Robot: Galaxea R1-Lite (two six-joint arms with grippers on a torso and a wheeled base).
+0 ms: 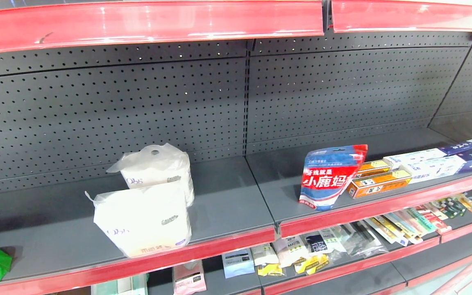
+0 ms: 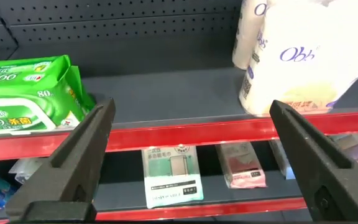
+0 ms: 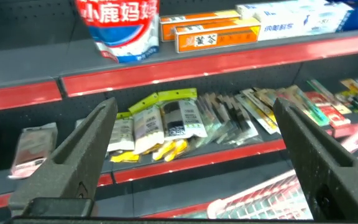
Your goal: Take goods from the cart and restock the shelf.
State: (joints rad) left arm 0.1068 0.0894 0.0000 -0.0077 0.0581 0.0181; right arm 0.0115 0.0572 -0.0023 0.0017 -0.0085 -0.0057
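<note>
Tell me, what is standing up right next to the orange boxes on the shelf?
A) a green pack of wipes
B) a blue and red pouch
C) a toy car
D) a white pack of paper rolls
B: the blue and red pouch stands upright right beside the orange boxes on the shelf, while the white and green packs sit far off toward the other end.

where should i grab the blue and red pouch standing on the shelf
Probably the flat top band of the blue and red pouch, jaws on its front and back faces, coming from the front and above. It stands upright near the shelf edge, orange boxes close on its right, so a sideways grip looks blocked.
</note>
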